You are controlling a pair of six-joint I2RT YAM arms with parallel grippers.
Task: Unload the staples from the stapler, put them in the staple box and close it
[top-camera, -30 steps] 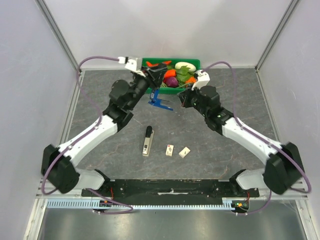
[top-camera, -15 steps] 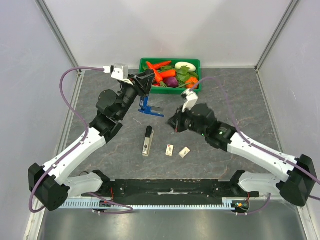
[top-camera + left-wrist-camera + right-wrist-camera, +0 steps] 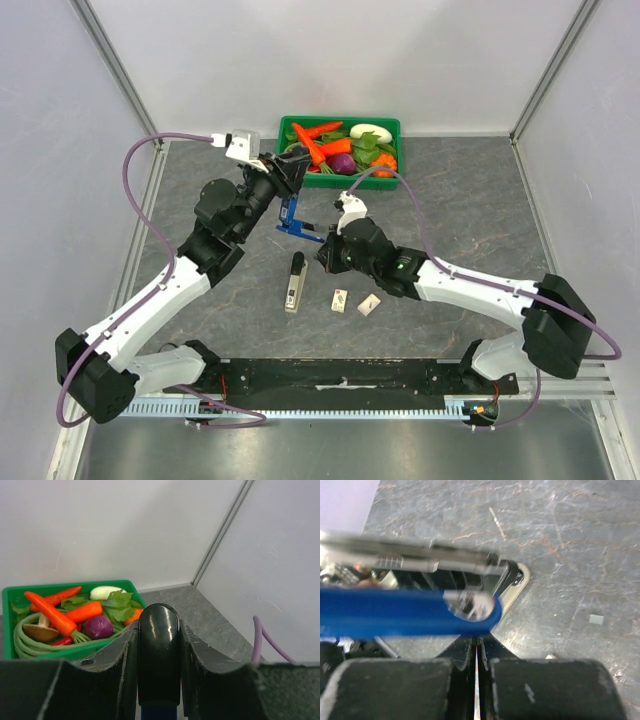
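My left gripper (image 3: 287, 195) is shut on the black top end of a blue stapler (image 3: 299, 224) and holds it above the table, hinged open. In the left wrist view the black end (image 3: 159, 655) sits clamped between my fingers (image 3: 122, 680). My right gripper (image 3: 323, 250) is at the stapler's free end. In the right wrist view its jaws (image 3: 476, 641) are pressed together just under the round tip of the blue arm (image 3: 410, 612), with the silver magazine (image 3: 420, 555) above it. I cannot tell whether the jaws pinch anything.
A black and beige stapler (image 3: 295, 282) lies on the table under the blue one. Two small beige blocks (image 3: 340, 300) (image 3: 370, 305) lie to its right. A green bin (image 3: 389, 125) of toy vegetables stands at the back wall, also in the left wrist view (image 3: 10, 597).
My right arm has swung left and back from beside the bin to the stapler's free end. My left arm has drawn the stapler slightly left and now holds it steady.
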